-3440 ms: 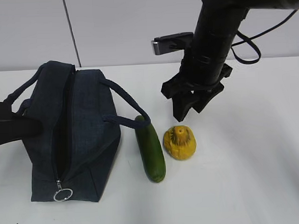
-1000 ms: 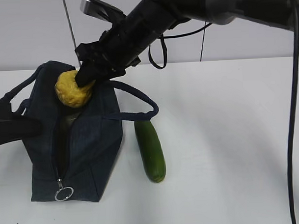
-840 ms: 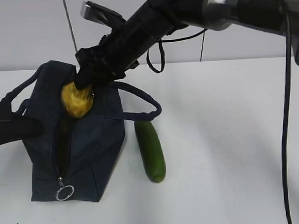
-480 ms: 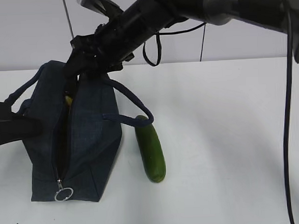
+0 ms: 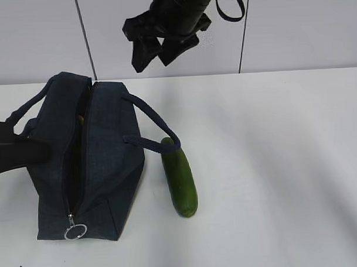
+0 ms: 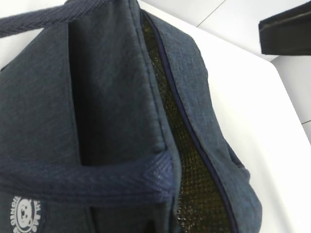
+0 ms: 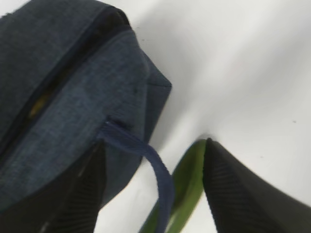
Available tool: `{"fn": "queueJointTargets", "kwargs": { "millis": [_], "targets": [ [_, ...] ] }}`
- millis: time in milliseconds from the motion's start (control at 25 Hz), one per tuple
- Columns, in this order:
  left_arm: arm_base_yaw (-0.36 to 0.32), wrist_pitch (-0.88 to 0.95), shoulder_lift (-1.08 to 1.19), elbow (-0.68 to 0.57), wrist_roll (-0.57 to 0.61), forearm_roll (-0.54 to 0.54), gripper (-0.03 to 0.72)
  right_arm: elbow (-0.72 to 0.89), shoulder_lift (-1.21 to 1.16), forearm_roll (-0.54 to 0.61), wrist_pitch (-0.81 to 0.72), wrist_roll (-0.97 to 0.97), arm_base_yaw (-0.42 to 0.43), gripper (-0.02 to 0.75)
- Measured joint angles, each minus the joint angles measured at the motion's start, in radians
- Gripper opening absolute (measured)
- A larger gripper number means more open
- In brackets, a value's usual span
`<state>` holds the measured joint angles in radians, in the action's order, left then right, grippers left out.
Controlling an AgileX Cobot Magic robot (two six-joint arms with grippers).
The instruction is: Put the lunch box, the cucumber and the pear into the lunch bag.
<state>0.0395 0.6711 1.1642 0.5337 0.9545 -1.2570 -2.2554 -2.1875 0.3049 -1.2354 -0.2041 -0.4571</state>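
The lunch bag [image 5: 88, 160] is standing unzipped on the table [image 5: 273, 165], the cucumber [image 5: 179, 180] lying beside it under a handle, while the right gripper [image 5: 155, 49] is hanging spread and empty above; the exterior high and right wrist views are showing a yellow speck in the slit, and the left gripper's fingers are not showing anywhere.

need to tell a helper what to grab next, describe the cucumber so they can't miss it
Start at the big navy lunch bag on the left of the white table. Just to its right, the cucumber lies lengthwise, its far end under the bag's nearer handle. It is the only green thing: long, smooth and dark.
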Motion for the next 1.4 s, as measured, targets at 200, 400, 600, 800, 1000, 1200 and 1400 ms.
{"fn": "queueJointTargets", "kwargs": {
  "millis": [200, 400, 600, 800, 1000, 1200, 1400],
  "targets": [
    [0.000, 0.000, 0.000, 0.000, 0.000, 0.000, -0.018, 0.035, 0.018, -0.094, -0.009, 0.054, 0.000, 0.456],
    [0.000, 0.000, 0.000, 0.000, 0.000, 0.000, -0.018, 0.128, 0.095, -0.112, -0.010, 0.090, 0.000, 0.451],
    [0.000, 0.000, 0.000, 0.000, 0.000, 0.000, -0.018, 0.304, 0.210, -0.176, -0.010, 0.099, 0.000, 0.450],
    [0.000, 0.000, 0.000, 0.000, 0.000, 0.000, -0.018, 0.516, 0.297, -0.134, -0.010, 0.099, 0.000, 0.450],
    [0.000, 0.005, 0.000, 0.000, 0.000, 0.000, -0.018, 0.666, 0.304, -0.031, 0.059, 0.105, -0.002, 0.451],
    [0.000, 0.008, 0.000, 0.000, 0.000, 0.000, -0.018, 0.714, 0.288, -0.027, 0.203, 0.105, -0.016, 0.524],
    [0.000, 0.012, 0.000, 0.000, 0.000, 0.000, -0.018, 0.714, 0.194, -0.024, 0.272, 0.105, -0.018, 0.612]
  ]
}}
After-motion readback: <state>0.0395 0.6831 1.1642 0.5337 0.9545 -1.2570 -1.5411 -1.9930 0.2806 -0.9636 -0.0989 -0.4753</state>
